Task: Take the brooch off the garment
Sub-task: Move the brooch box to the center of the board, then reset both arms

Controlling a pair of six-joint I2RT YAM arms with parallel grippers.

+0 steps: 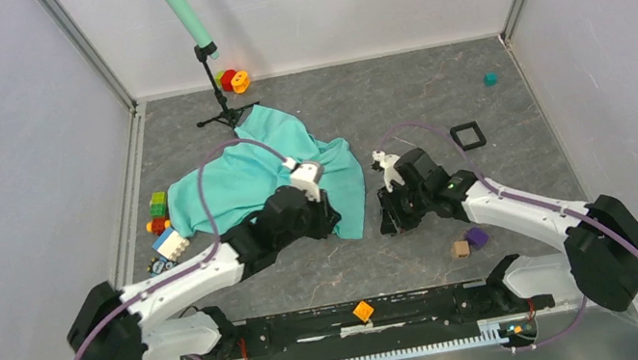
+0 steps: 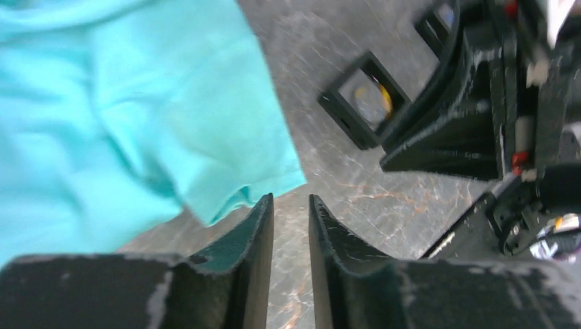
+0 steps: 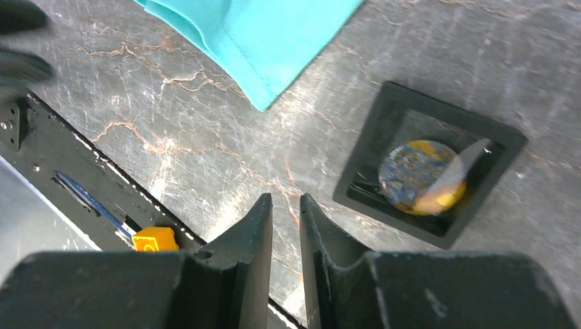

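Observation:
The turquoise garment (image 1: pixel 246 177) lies crumpled left of the middle; it also shows in the left wrist view (image 2: pixel 123 116) and the right wrist view (image 3: pixel 274 34). The brooch (image 3: pixel 419 168), a round blue and yellow disc, lies off the garment in a small black square tray (image 3: pixel 370 185). The left wrist view shows the tray (image 2: pixel 342 113) with the brooch (image 2: pixel 373 99) too. My left gripper (image 1: pixel 330 219) (image 2: pixel 290 197) hovers at the garment's right corner, jaws nearly together and empty. My right gripper (image 1: pixel 390 221) (image 3: pixel 285 197) hangs over bare floor left of the tray, jaws nearly together and empty.
A black square frame (image 1: pixel 467 136) lies behind the right arm. Toy bricks (image 1: pixel 163 228) sit left of the garment. A tripod with a green stick (image 1: pixel 218 99) and red and orange rings (image 1: pixel 233 81) stand at the back. Small cubes (image 1: pixel 468 242) and a teal piece (image 1: pixel 490 79) lie on the right.

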